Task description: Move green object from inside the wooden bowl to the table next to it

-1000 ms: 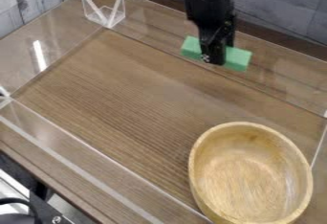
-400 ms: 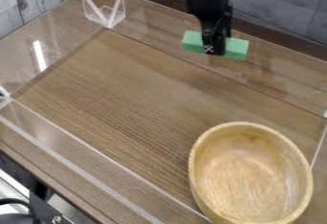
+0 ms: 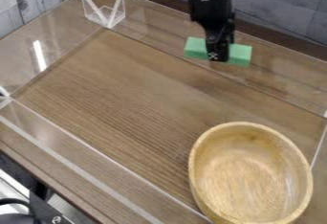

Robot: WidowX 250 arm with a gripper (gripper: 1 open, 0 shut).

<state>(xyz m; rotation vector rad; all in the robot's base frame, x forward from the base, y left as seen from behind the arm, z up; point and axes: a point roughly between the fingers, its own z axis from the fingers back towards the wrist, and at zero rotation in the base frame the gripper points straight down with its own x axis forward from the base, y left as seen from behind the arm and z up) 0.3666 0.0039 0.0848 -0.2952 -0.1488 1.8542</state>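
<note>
The green object (image 3: 238, 56) is a mint-green bar at the far side of the table (image 3: 128, 99), well away from the wooden bowl (image 3: 200, 161). My black gripper (image 3: 216, 52) points down over the bar's middle, with a finger on each side and both green ends sticking out. The jaws are closed on the bar. It is low over the tabletop, and I cannot tell whether it touches. The light wooden bowl sits at the near right with nothing inside it.
Low clear plastic walls (image 3: 76, 156) border the brown tabletop. A small clear plastic stand (image 3: 102, 11) is at the far left corner. A grey wall runs behind the far edge.
The gripper has rolled slightly about its own axis, and the green bar turned with it. It has stayed in nearly the same place. The bowl has not moved.
</note>
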